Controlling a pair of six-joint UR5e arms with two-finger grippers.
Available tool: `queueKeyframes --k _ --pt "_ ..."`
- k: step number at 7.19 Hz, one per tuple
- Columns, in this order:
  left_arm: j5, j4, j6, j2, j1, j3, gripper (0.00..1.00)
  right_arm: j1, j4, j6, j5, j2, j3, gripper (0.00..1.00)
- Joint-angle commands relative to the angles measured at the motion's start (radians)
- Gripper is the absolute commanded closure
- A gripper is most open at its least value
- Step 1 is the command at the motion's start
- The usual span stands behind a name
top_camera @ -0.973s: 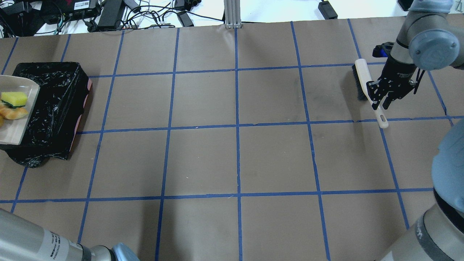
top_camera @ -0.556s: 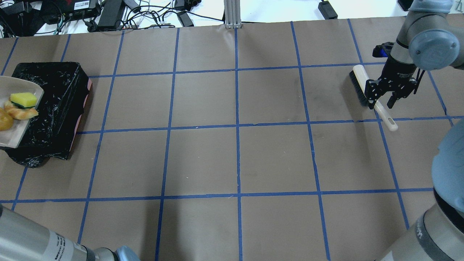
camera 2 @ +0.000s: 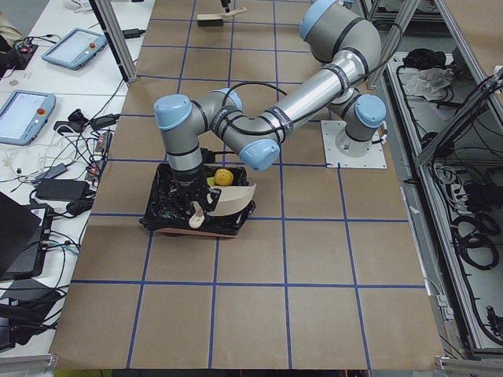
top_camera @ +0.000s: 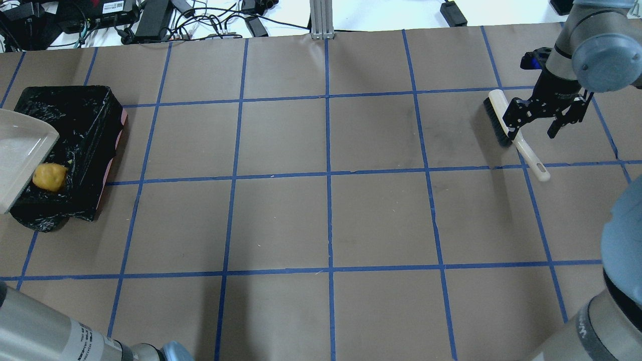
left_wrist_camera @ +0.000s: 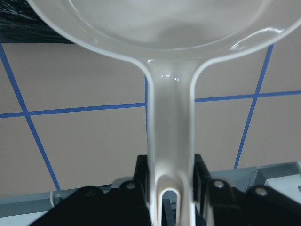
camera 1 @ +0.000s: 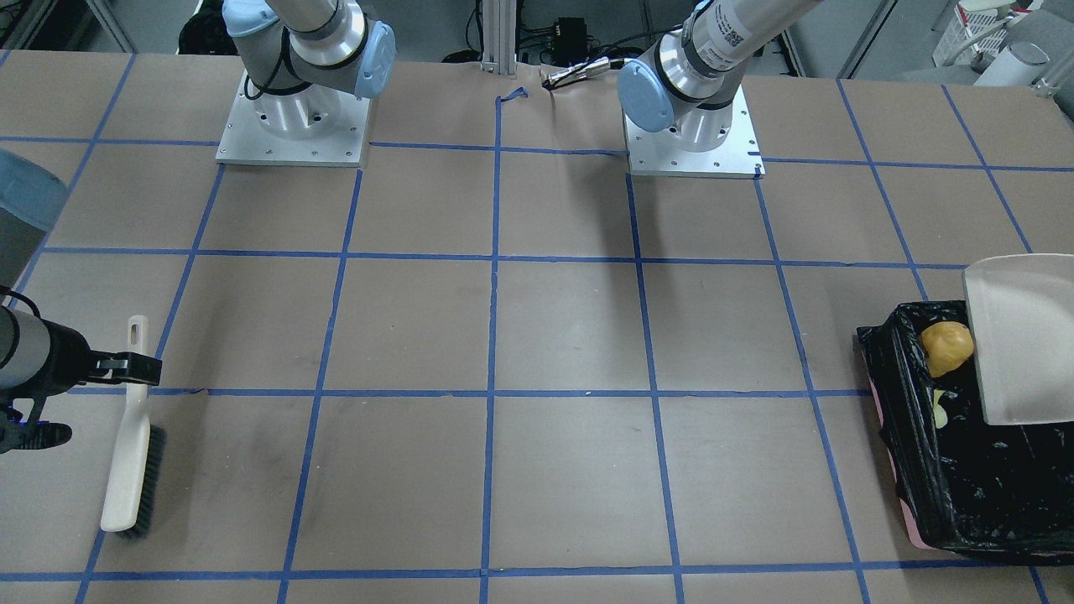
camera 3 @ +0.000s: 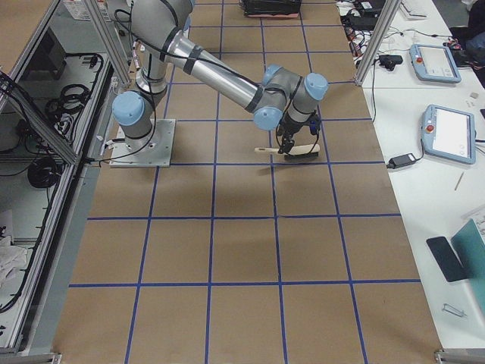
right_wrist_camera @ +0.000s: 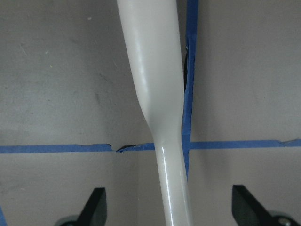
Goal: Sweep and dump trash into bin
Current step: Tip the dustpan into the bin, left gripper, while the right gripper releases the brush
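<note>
The left arm [camera 2: 302, 100] stretches far out to its side, wrist turned down — the left claw [left_wrist_camera: 171, 188] is closed tight on the dustpan [left_wrist_camera: 170, 117] handle. The right arm [camera 3: 220, 76] reaches out likewise, the right claw [top_camera: 531, 129] pointing down at the surface — jaws spread wide
</note>
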Motion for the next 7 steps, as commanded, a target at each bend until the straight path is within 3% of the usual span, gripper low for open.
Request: queueKeyframes --k 1,3,4,6,7 --pt "0.02 0.023 0.056 0.004 -0.02 -0.004 0.75 0.003 0.013 0.002 0.007 -0.133 -0.002 0.0" --pt "-0.006 0.03 0.059 0.016 -0.02 -0.002 0.76 0.003 0.078 0.005 0.12 -0.221 -0.002 0.0" --pt "-0.109 0.016 0.059 0.028 -0.01 -0.002 0.77 0.004 0.079 0.012 0.125 -0.235 -0.002 0.0" --pt "-0.318 -0.141 0.038 0.063 -0.025 -0.001 0.78 0.044 0.119 0.067 0.11 -0.323 -0.002 0.0" --pt "-0.351 -0.198 -0.038 0.074 -0.057 -0.001 0.78 0.081 0.124 0.068 0.067 -0.339 -0.003 0.0"
